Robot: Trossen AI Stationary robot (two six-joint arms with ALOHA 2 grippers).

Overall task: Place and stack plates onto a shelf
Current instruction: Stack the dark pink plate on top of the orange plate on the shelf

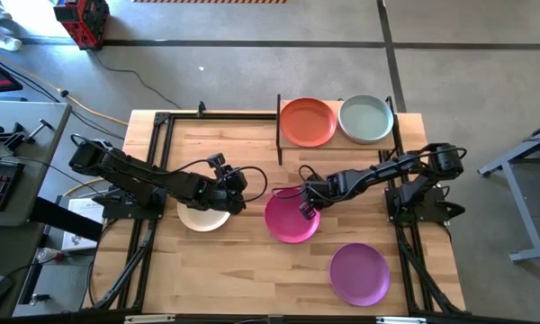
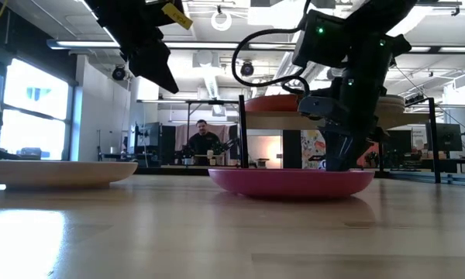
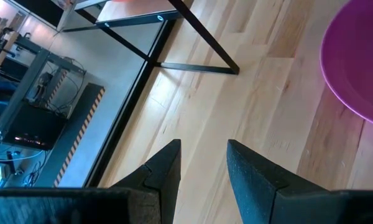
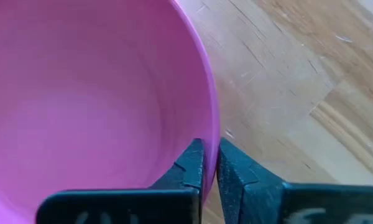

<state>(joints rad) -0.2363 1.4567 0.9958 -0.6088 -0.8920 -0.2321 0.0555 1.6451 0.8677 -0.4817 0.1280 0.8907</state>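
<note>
Magenta plate (image 1: 292, 216) is lying flat near the table (image 1: 252, 288) centre; the right gripper (image 4: 210, 163) is pinching its rim between closed fingers, presumably for a lift toward the shelf (image 1: 405, 135) at the far edge, where orange-red plate (image 1: 308, 121) and pale green plate (image 1: 366, 118) are sitting side by side. Left gripper (image 3: 202, 163) is hovering, fingers apart and empty, over bare table beyond the cream plate (image 1: 202, 218).

Five plates: one orange-red plate (image 1: 307, 121), one pale green plate (image 1: 366, 119), one cream plate (image 1: 202, 218), one magenta plate (image 1: 289, 220), one purple plate (image 1: 359, 274)

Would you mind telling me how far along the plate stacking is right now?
Done: an orange-red plate and a pale green plate sit on the shelf. In hand: the right gripper is shut on the magenta plate rim. Left: the cream plate near the open left gripper, and the purple plate.
</note>
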